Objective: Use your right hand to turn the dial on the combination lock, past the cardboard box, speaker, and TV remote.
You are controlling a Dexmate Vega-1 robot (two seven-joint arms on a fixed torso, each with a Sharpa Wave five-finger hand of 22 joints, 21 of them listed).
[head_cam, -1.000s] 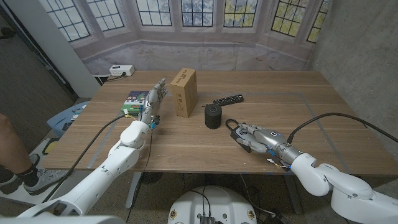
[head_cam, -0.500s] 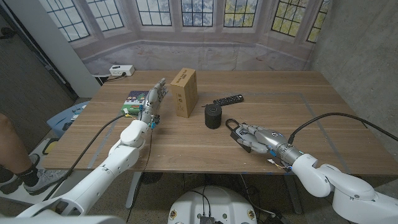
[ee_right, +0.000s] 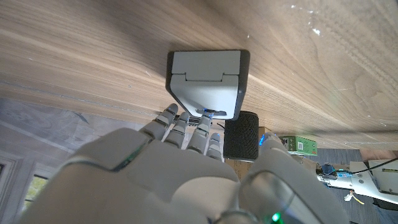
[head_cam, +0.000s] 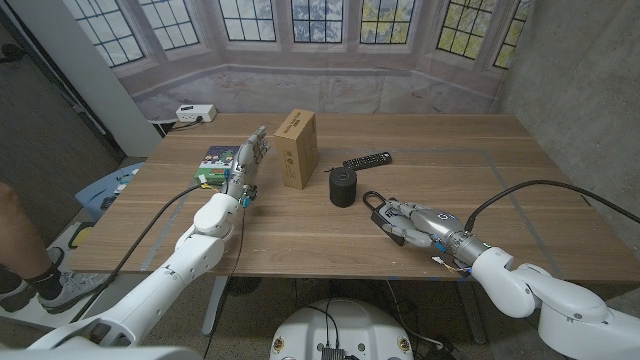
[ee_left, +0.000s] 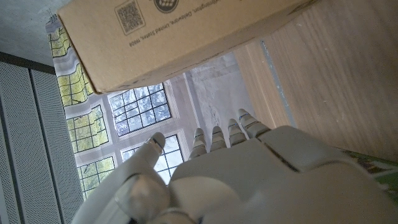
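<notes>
Head view: the cardboard box (head_cam: 298,148) stands upright near the middle of the wooden table (head_cam: 520,180), plain brown; dark print shows on its top face but is too small to read here. In the left wrist view the same box (ee_left: 180,34) carries a QR code, a round black emblem and lines of small print that cannot be read. A small green carton (head_cam: 213,163) lies just to the left of the left hand (head_cam: 247,160), its print too small to make out.

The lock (head_cam: 383,212) lies on the table in front of the speaker (head_cam: 344,187), a dark cylinder, with the black remote (head_cam: 367,159) further back. The lock has a black looped shackle (head_cam: 372,198) pointing toward the speaker and a grey body. In the right wrist view the lock (ee_right: 207,83) is a pale grey block with a darker edge and a hinged-looking panel; no numbers can be read.

The right hand (head_cam: 418,221) rests its fingertips (ee_right: 200,127) on the lock's near edge, fingers nearly straight; it does not grip the body. The left hand stands raised beside the box, fingers straight and apart, holding nothing.
</notes>
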